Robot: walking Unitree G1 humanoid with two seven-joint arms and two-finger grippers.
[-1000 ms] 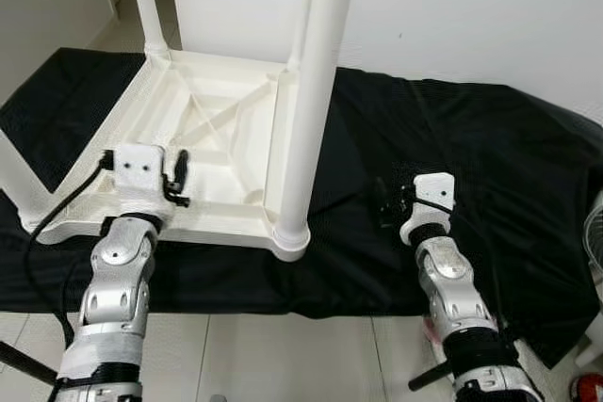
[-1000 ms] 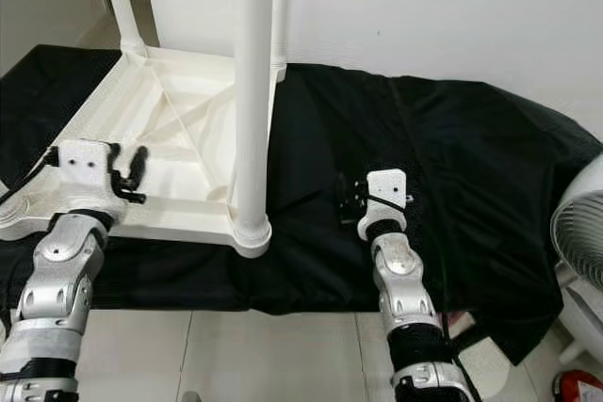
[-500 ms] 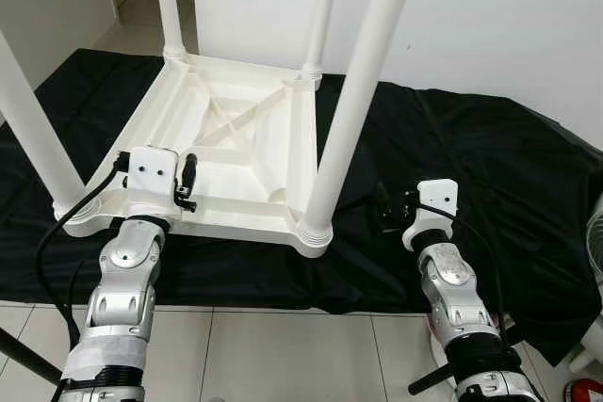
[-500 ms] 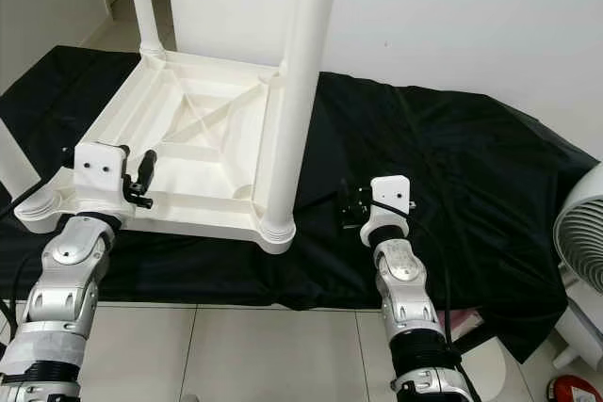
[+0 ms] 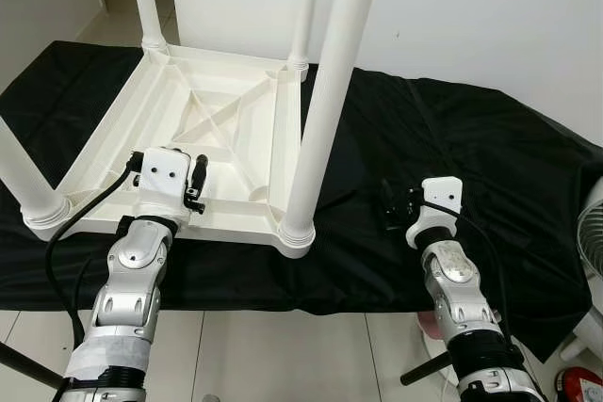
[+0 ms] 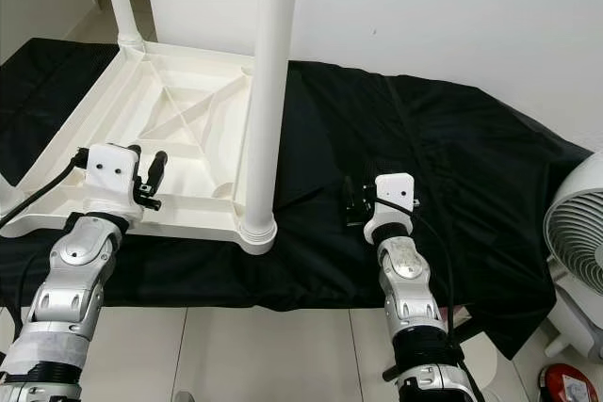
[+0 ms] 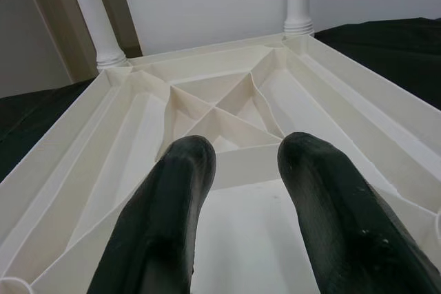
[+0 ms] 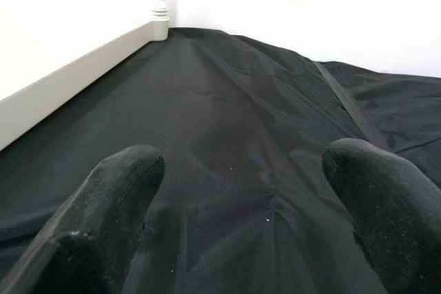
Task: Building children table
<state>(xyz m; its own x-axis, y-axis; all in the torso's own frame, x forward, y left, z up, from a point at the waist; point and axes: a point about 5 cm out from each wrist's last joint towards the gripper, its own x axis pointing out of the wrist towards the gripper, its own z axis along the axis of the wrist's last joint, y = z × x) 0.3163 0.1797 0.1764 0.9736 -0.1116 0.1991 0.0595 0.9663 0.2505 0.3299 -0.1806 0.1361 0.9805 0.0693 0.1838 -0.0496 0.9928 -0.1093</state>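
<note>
The white plastic children's table lies upside down on a black cloth, four round legs standing up, its ribbed underside just ahead of the left claw, whose fingers are parted and empty above the near rim. The right claw hovers over bare cloth, spread wide, holding nothing. The moulded shell looks light, stiff and slick; a leg or rim seems the best hold

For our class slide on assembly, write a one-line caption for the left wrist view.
Open left gripper hovers over the ribbed underside of the upturned white table.
</note>
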